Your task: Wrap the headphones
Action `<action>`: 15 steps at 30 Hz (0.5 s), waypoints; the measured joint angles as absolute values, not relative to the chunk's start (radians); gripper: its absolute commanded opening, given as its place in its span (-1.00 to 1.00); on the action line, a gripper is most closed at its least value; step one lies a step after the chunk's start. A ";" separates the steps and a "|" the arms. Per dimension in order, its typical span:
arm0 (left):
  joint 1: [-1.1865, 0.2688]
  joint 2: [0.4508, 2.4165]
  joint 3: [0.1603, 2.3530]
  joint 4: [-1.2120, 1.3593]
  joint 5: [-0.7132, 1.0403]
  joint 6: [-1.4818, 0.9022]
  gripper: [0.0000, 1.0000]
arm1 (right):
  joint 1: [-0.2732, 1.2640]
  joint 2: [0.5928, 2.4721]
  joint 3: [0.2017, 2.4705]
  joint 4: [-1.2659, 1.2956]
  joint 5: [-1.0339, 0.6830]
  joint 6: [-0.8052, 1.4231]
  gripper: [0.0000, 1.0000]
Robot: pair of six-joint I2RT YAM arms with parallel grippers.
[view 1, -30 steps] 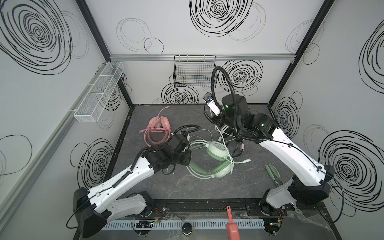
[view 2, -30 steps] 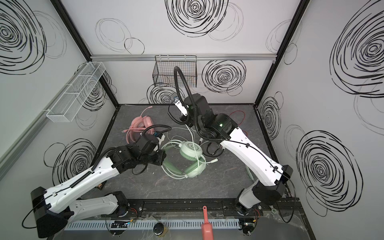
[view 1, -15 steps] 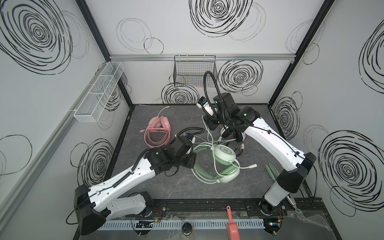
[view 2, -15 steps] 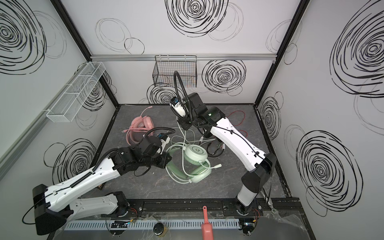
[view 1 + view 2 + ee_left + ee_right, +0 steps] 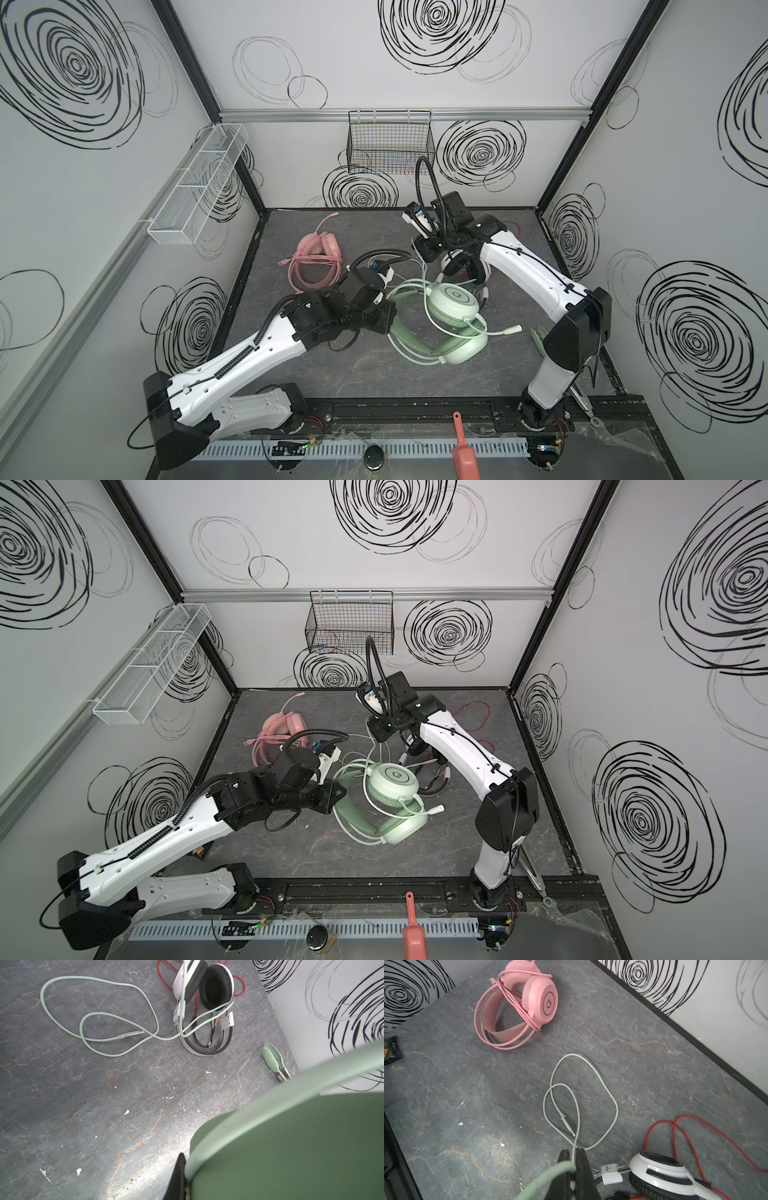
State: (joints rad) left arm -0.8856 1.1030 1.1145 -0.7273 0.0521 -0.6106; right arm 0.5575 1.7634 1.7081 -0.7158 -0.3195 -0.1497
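**Both end effectors clamped on the green set**

In both top views my left end effector is closed on the headband of the green headphones, mid-table. The pink headphones lie behind them, cable wound round. Left wrist: the white headphones lie near the wall. Right wrist: my right end effector pinches the green cable, whose loops rest on the table.

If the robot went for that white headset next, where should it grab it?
Probably the headband, from straight above. The white headset lies on its side, so the band stands on edge as a thin open arc a pincer could straddle; the cups look bulkier. Aim for the arc's bend, clear of the green cable crossing nearer the cups.
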 measured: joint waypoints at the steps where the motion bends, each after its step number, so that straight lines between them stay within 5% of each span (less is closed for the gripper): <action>1: -0.886 1.102 1.120 -0.736 0.053 -0.611 -1.00 | 0.550 1.772 1.705 -0.714 -0.324 -0.148 -1.00; 15: -0.812 1.094 1.208 -0.801 0.092 -0.625 -1.00 | 0.529 1.771 1.507 -0.622 -0.429 -0.096 -1.00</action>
State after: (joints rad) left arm -0.8120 1.0943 1.2083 -0.8013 0.0917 -0.6254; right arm 0.5285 1.7710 1.5074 -0.6216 -0.4290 -0.0959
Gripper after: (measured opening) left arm 0.086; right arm 0.051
